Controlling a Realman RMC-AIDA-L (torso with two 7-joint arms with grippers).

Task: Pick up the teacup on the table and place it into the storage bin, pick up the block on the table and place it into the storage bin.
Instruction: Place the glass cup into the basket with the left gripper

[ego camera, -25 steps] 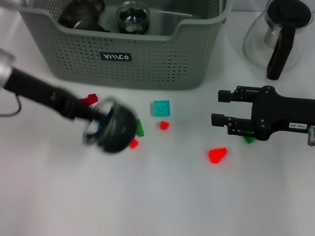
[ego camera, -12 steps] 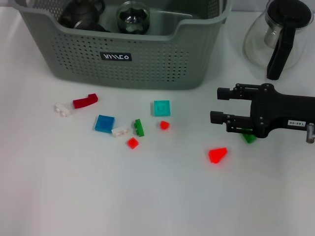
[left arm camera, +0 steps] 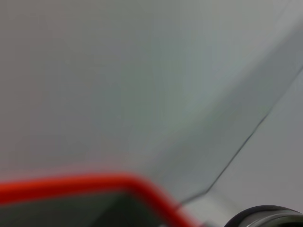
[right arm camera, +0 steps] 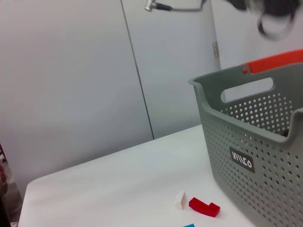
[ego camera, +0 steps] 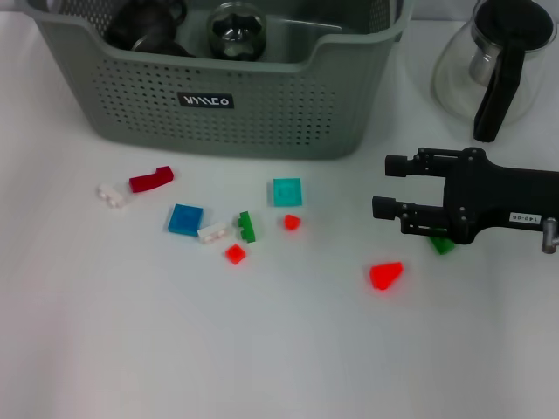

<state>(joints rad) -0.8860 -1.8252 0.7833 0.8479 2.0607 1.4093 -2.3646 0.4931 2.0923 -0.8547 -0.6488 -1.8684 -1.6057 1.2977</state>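
Note:
The grey-green storage bin [ego camera: 262,113] stands at the back of the table and also shows in the right wrist view [right arm camera: 255,142]. A dark teapot [ego camera: 144,22] and a glass cup [ego camera: 236,26] sit inside it. Several blocks lie in front of it: teal [ego camera: 286,191], blue [ego camera: 186,219] and a red wedge [ego camera: 385,275]. My right gripper [ego camera: 384,186] is open and empty, right of the teal block. My left gripper [right arm camera: 274,14] is out of the head view. It shows as a dark blur above the bin, shut on the dark teacup [left arm camera: 265,218].
A glass pot with a black handle [ego camera: 493,61] stands at the back right. A green block [ego camera: 442,245] lies partly under my right gripper. A dark red block [ego camera: 151,180], white blocks [ego camera: 112,194] and small red blocks [ego camera: 235,254] lie at the left.
My left arm has lifted the dark teacup up from over the blocks and out of the head view, uncovering the blue and white blocks. My right gripper has barely moved.

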